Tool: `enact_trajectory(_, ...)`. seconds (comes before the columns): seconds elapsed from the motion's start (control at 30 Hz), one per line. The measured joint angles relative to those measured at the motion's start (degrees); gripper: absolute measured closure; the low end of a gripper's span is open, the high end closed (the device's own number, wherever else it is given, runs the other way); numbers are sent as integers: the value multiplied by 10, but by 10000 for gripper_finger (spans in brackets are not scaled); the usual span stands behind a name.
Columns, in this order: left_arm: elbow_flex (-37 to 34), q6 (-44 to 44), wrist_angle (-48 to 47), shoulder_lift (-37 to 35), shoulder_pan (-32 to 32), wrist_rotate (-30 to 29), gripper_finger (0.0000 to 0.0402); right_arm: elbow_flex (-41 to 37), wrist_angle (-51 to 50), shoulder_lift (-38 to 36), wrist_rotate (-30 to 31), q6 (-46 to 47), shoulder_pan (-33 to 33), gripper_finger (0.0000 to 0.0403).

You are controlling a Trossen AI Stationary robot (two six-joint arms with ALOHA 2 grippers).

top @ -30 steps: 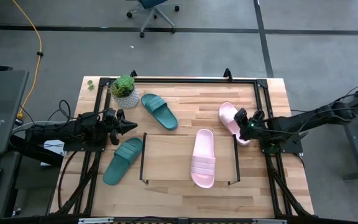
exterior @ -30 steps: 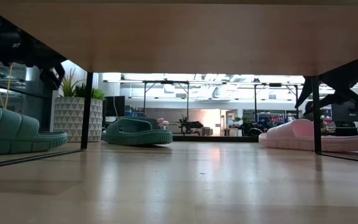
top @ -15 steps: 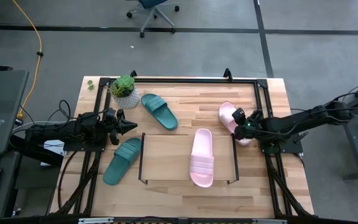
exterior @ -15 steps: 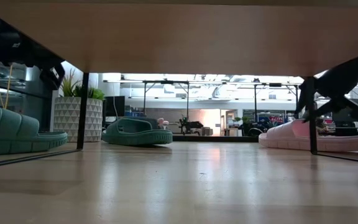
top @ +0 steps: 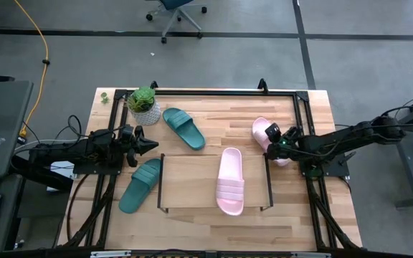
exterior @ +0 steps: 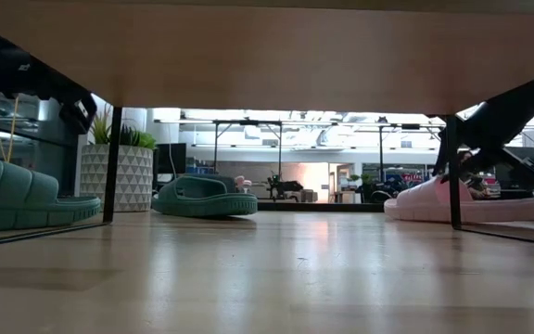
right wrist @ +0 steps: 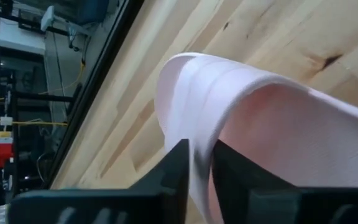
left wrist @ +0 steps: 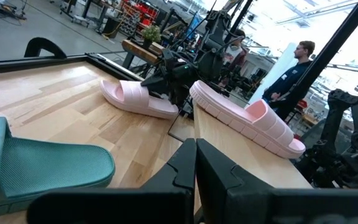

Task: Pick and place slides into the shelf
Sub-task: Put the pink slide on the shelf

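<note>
Where clamped: right gripper [right wrist: 196, 163] on pink slide [right wrist: 272, 118]

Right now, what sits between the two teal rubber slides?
Bare wooden table and a corner of the black inner frame separate teal slides and in the high view; the left gripper is nearby.

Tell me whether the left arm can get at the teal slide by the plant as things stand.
Probably yes. The left gripper waits, shut, beside the potted plant, and the teal slide lies just beyond it on open table. It would have to open first.
</note>
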Motion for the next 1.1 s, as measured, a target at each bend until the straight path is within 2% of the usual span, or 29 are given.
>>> enact_trajectory(0.1, 0, 0, 0, 0, 0, 0, 401, 0, 0, 0, 6, -3, 0, 395)
enact_trajectory(0.27, 0, 0, 0, 0, 0, 0, 401, -1, -2, -14, 12, -13, 0, 395)
enact_trajectory(0.47, 0, 0, 0, 0, 0, 0, 401, 12, -38, -84, 83, -50, -4, 401)
enact_trajectory(0.6, 0, 0, 0, 0, 0, 0, 401, 56, -82, -137, 113, -124, -24, 401)
enact_trajectory(0.7, 0, 0, 0, 0, 0, 0, 401, 98, -85, -169, 109, -235, -46, 402)
enact_trajectory(0.8, 0, 0, 0, 0, 0, 0, 401, 149, -80, -192, 82, -362, -69, 402)
enact_trajectory(0.87, 0, 0, 0, 0, 0, 0, 401, 186, -79, -202, 42, -453, -90, 402)
enact_trajectory(1.1, 0, 13, 0, 0, 0, 0, 401, 291, -83, -208, -166, -700, -208, 402)
